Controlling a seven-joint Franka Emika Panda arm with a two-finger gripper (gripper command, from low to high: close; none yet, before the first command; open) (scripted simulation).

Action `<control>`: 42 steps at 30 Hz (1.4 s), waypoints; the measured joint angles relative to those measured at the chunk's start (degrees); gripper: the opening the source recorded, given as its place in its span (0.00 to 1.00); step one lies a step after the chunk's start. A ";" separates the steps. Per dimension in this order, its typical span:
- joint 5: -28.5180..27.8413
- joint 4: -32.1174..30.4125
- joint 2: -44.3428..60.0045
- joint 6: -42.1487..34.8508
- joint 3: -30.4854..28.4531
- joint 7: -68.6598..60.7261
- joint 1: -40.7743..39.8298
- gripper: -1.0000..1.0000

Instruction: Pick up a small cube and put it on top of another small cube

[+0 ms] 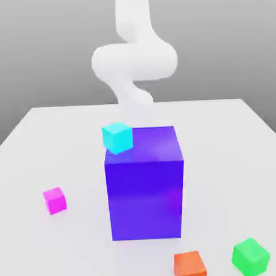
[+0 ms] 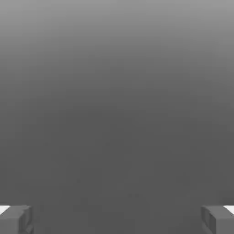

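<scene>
The small magenta-pink cube lies on the white table at the exterior view's left, a short way from the big blue-violet block. Behind that block my white arm rises and coils. In the hand view my gripper is open: its two grey fingertips stand far apart with nothing between them, and only plain grey background lies ahead. A cyan cube shows at the block's upper left corner; I cannot tell whether it rests on the block.
An orange cube and a green cube sit near the table's front edge at the exterior view's right. The tall blue-violet block stands mid-table between the arm and the front cubes.
</scene>
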 joint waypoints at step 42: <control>29.01 -26.50 47.16 30.66 -51.42 -87.42 17.24 0.50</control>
